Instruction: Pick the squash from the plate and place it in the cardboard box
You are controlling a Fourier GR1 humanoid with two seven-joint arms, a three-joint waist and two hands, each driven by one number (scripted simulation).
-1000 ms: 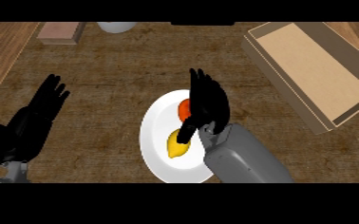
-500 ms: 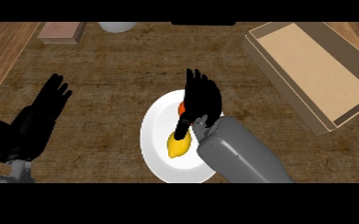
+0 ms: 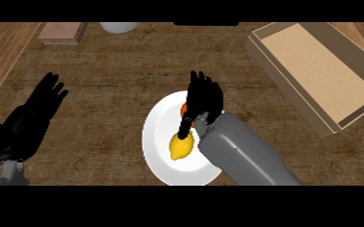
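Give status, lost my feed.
Right hand open over plate, on squash. Left hand open, resting. Cardboard box unobstructed.

Right hand point(image 3: 202, 101): you have it over the white plate point(image 3: 158, 139), thumb down on the squash, fingers straight.
Squash point(image 3: 182, 147): yellow, lying on the plate, separate orange object under the palm.
Left hand point(image 3: 34, 115): open, resting at left edge.
Cardboard box point(image 3: 313, 72): upper right, well apart from the plate.
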